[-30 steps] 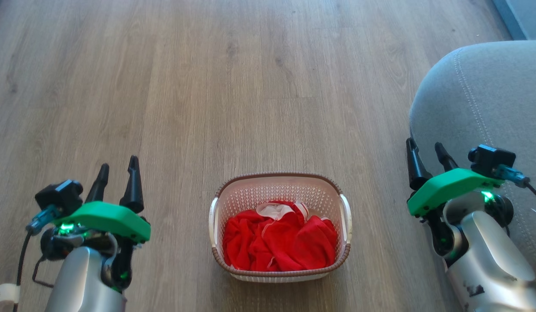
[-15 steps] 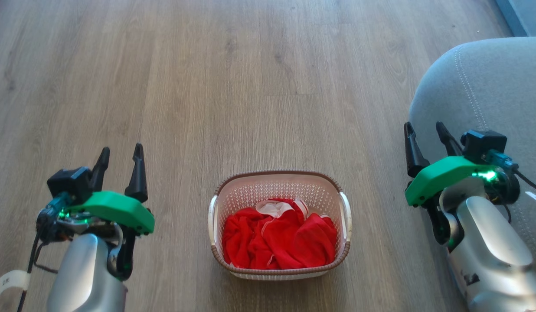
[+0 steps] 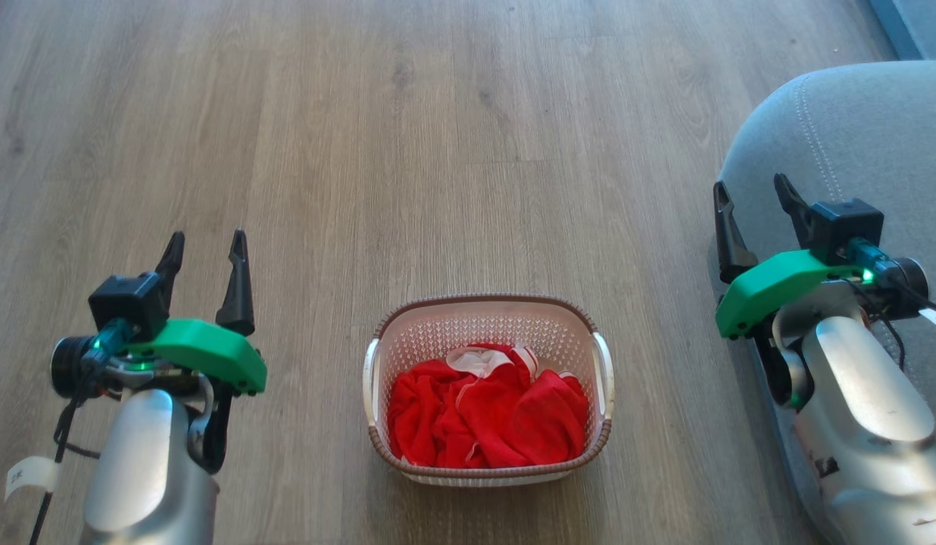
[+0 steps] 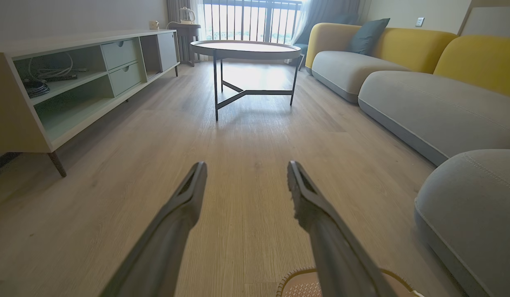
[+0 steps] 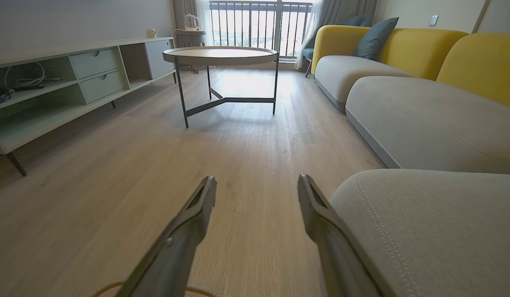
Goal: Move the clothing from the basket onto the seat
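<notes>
The clothing (image 3: 487,412) is heaped in the basket (image 3: 483,312), which is set on the floor (image 3: 438,151) between the 2 grippers. The left gripper (image 3: 207,241) and right gripper (image 3: 749,184) are spread wide, with nothing grasped. The seat (image 3: 854,129) is found at the floor's right edge, behind the right gripper.

Count: one basket (image 3: 487,327); one heap of clothing (image 3: 487,420), garments not separable; one seat (image 3: 854,129); two grippers (left gripper (image 3: 207,236), right gripper (image 3: 748,183)); one round table (image 4: 245,48); one cabinet (image 4: 11,107).
</notes>
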